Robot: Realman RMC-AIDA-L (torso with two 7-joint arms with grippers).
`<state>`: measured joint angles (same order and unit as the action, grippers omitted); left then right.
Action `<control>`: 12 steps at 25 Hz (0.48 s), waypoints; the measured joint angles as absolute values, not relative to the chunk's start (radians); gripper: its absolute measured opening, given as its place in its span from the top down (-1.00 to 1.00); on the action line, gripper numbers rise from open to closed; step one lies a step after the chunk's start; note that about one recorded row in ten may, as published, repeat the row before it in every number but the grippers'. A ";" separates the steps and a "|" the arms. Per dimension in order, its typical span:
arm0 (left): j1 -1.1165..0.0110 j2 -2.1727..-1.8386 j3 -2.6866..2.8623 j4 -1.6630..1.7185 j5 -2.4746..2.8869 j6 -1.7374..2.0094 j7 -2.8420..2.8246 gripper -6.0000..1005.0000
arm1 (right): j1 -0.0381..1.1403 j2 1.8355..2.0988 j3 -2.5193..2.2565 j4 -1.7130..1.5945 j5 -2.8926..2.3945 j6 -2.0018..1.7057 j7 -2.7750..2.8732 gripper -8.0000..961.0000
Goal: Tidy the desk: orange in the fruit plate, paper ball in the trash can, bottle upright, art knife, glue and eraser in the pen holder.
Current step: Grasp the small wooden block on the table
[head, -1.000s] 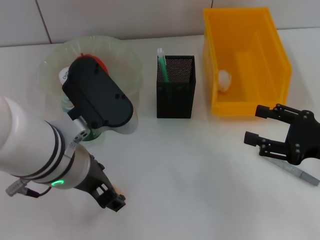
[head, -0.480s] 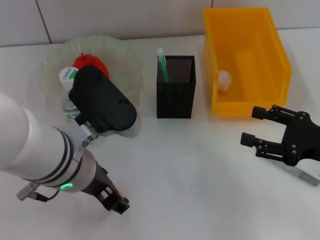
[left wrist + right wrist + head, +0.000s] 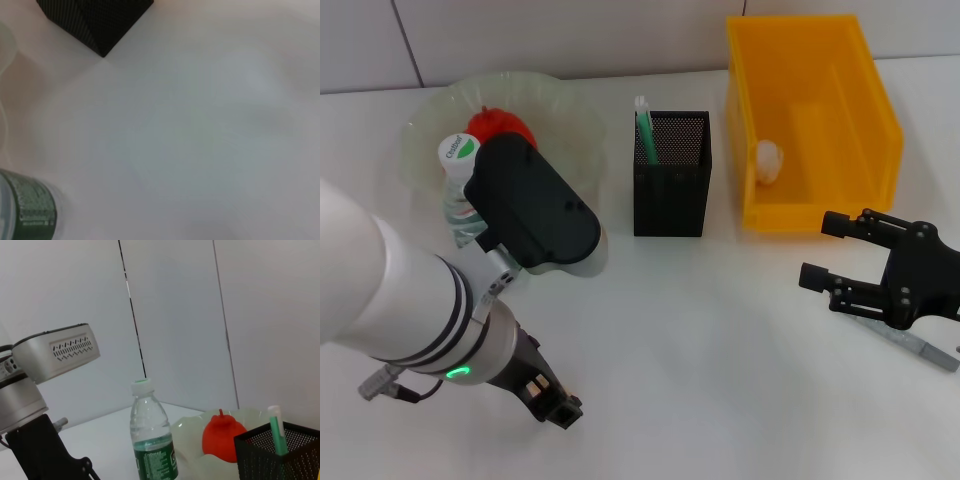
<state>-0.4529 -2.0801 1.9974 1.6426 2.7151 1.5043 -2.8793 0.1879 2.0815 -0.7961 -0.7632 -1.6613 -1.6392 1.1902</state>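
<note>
- The black mesh square pen holder stood on the white desk and serves as the landmark; a green-and-white glue stick stood upright inside it, at its left corner.
- Left of the pen holder sat the translucent pale-green scalloped fruit plate, holding an orange-red round fruit.
- A clear plastic water bottle with a white cap and green label stood upright just in front of that plate, left of the pen holder.
- Right of the pen holder stood the yellow plastic bin serving as trash can, with a small white crumpled paper ball inside, against its left wall.
- The left tool hung low over the desk, in front of and left of the pen holder, apart from the bottle; whether its fingers were spread or closed cannot be told.
- The right tool hovered in front of the trash can, right of the pen holder, fingers spread and holding nothing.
- A grey slim art knife lay flat on the desk beneath the right tool's body.
</note>
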 joint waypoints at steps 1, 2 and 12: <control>-0.453 -2.080 1.997 1.643 2.715 1.504 -2.879 -0.56 | 0.188 2.082 -0.796 -0.763 -1.661 -1.639 1.190 -0.59; -0.453 -2.080 2.000 1.641 2.715 1.504 -2.879 -0.55 | 0.188 2.081 -0.796 -0.763 -1.661 -1.639 1.190 -0.59; -0.465 -2.080 2.005 1.594 2.717 1.479 -2.879 -0.55 | 0.196 2.080 -0.796 -0.754 -1.661 -1.626 1.186 -0.59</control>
<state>-0.4647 -2.0801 2.0049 1.5939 2.7168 1.4791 -2.8793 0.1964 2.0800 -0.7962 -0.7538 -1.6613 -1.6264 1.1864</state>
